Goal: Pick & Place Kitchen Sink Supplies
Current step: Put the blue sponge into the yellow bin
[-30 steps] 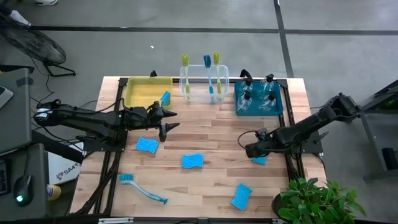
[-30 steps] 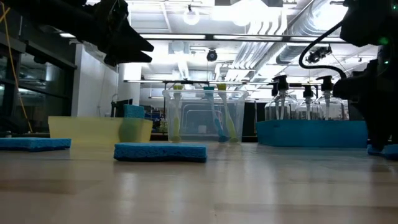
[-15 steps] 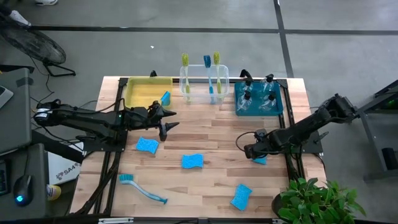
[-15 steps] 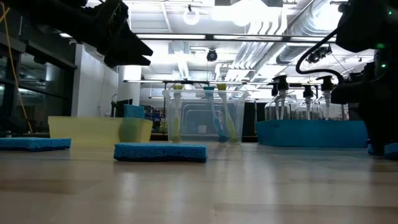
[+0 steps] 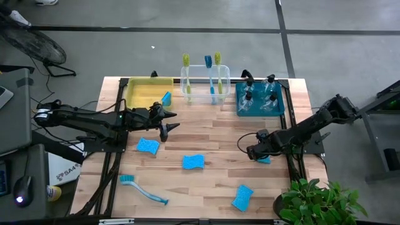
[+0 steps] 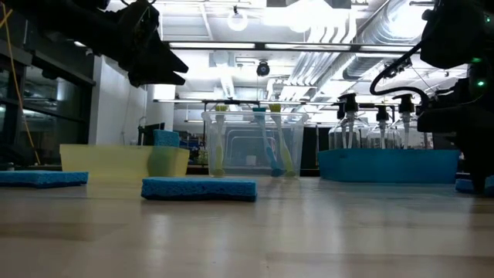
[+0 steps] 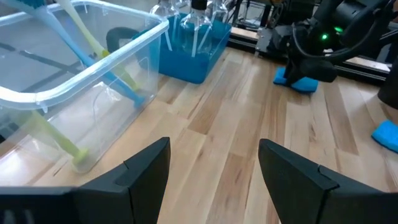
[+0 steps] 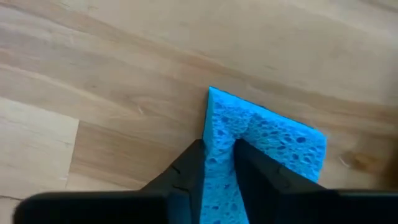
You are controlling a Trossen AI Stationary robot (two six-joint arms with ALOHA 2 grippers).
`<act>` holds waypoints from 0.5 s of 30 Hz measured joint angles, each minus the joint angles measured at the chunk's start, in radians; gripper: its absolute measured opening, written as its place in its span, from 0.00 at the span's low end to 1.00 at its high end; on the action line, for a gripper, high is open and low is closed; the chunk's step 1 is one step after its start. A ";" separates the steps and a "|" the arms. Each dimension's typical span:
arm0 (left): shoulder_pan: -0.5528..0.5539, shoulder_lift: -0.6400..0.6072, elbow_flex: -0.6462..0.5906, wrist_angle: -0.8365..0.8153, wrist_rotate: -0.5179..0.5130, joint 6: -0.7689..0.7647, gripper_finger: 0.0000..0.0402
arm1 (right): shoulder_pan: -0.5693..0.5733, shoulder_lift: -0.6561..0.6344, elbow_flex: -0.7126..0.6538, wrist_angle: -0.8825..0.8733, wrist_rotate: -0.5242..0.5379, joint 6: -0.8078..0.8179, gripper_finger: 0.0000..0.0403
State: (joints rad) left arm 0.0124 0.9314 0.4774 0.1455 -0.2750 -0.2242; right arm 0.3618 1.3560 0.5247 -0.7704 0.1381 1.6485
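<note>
My right gripper (image 5: pixel 253 152) is low at the table's right side and shut on a bright-blue sponge (image 5: pixel 263 160), which also shows in the right wrist view (image 8: pixel 267 140). My left gripper (image 5: pixel 166 122) is open and empty above the table, near the yellow bin (image 5: pixel 147 94), with its fingers spread in the left wrist view (image 7: pixel 214 165). Three more blue sponges lie flat on the table (image 5: pixel 148 145) (image 5: pixel 193 162) (image 5: pixel 242 197). Another sponge (image 5: pixel 165 98) leans in the yellow bin. A blue dish brush (image 5: pixel 144 189) lies at the near left. My right gripper pinches the sponge's near edge (image 8: pixel 217 146) between its two fingers, and the soft edge is squeezed narrow there. The fingers slant down toward the table. The sponge's far part (image 8: pixel 292 140) spreads out beyond the fingertips, close to the wood; I cannot tell whether it is lifted.
A clear bin (image 5: pixel 206 87) holding three upright brushes and a teal bin (image 5: pixel 259 100) holding spray bottles stand along the far edge beside the yellow bin. A potted plant (image 5: pixel 319 200) sits at the near right corner. Bare wood lies in the table's middle.
My right gripper has shifted only slightly at the sponge near the table's right edge. The sponge stays in about the same place.
</note>
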 joint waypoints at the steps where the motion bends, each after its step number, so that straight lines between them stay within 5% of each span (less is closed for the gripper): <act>1: 0.000 0.000 0.000 -0.003 0.000 -0.006 0.60 | 0.000 0.001 0.000 -0.001 0.010 -0.006 0.16; 9: 0.000 0.000 0.000 -0.007 0.000 -0.017 0.60 | 0.000 0.004 0.001 -0.003 0.075 -0.065 0.03; 15: 0.000 0.000 0.000 -0.006 -0.004 -0.012 0.60 | 0.020 0.013 0.047 0.017 0.240 -0.144 0.01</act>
State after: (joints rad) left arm 0.0124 0.9314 0.4770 0.1390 -0.2792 -0.2362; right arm 0.3816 1.3687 0.5717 -0.7531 0.3777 1.5045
